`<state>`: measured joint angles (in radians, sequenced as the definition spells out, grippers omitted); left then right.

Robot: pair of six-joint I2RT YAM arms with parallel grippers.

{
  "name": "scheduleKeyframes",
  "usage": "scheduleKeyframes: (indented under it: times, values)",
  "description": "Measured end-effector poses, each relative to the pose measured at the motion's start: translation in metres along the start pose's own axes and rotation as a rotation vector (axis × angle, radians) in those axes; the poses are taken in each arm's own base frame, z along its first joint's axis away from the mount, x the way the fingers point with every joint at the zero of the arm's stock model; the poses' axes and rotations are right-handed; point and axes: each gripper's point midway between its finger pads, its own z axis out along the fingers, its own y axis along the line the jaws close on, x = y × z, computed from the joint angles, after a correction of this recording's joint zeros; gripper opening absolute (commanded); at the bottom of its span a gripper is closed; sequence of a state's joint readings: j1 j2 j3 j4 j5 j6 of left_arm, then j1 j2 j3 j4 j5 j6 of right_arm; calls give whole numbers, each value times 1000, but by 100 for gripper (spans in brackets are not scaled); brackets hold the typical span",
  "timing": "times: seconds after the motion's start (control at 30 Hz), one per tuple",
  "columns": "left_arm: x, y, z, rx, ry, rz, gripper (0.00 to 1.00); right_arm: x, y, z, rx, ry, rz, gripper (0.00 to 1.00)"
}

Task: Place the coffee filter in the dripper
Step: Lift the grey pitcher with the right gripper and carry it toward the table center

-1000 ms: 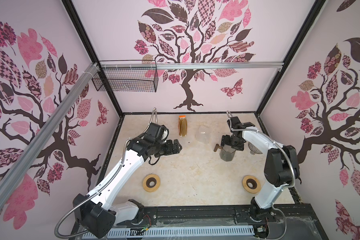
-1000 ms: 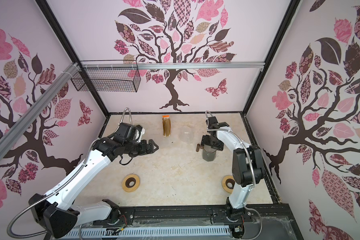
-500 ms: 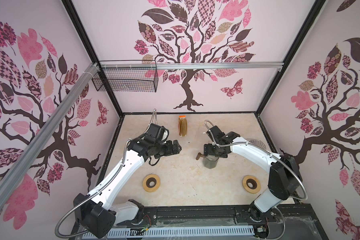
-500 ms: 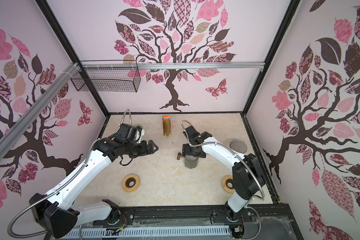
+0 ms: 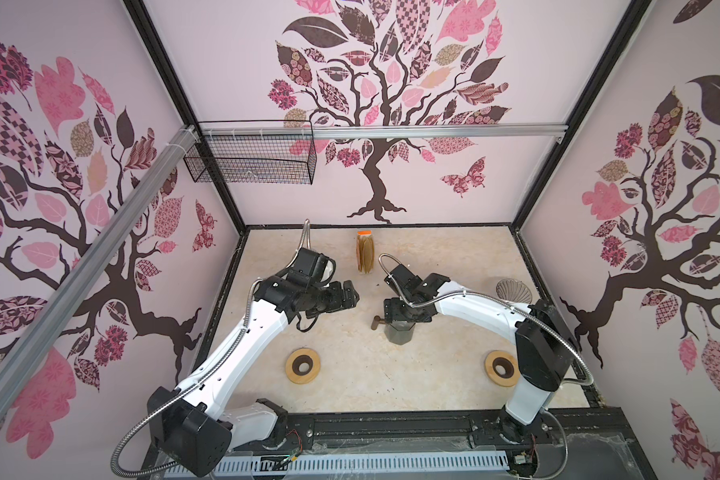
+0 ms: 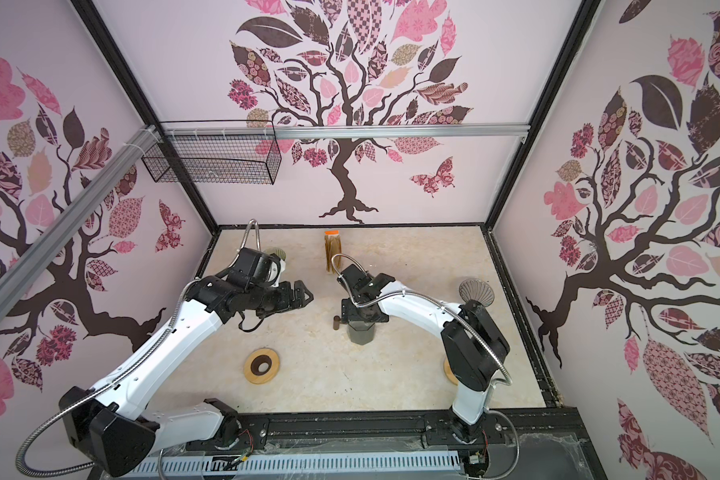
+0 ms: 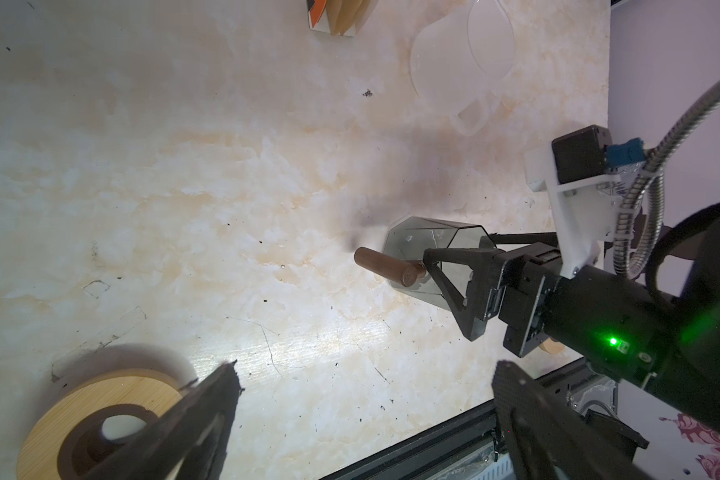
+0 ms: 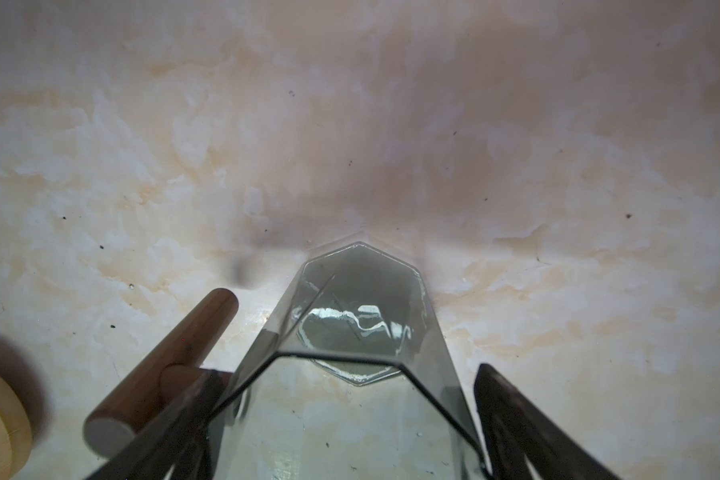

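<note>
Centre frame, right gripper (image 5: 400,319) clamped on an upright grey glass jug (image 5: 400,336), left gripper (image 5: 352,294) wide open and empty left of it, filter pack (image 5: 364,257) above both.

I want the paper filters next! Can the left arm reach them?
Probably yes: the open left gripper hovers near the filter stack with nothing between them. The glass jug stands off to the side.

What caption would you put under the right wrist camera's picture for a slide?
The right pincer clasps a smoky glass jug with a wooden handle, pale marble table beneath.
</note>
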<state>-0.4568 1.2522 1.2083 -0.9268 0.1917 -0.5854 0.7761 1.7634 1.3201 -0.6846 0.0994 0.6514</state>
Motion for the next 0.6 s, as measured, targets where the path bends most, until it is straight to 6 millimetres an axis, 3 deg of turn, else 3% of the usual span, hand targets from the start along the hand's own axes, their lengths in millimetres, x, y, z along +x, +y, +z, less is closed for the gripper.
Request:
scheduleKeyframes:
  times: [0.2,0.37,0.6]
  values:
    - [2,6,-2,-13,-5,-13,98,1,7,5,-3,-5,-14,100]
    - [2,10,-2,-18,-7,-25,98,1,9,8,-3,3,-15,100]
    - [2,14,-3,-26,-8,-42,98,-17,22,-11,-32,-32,-21,100]
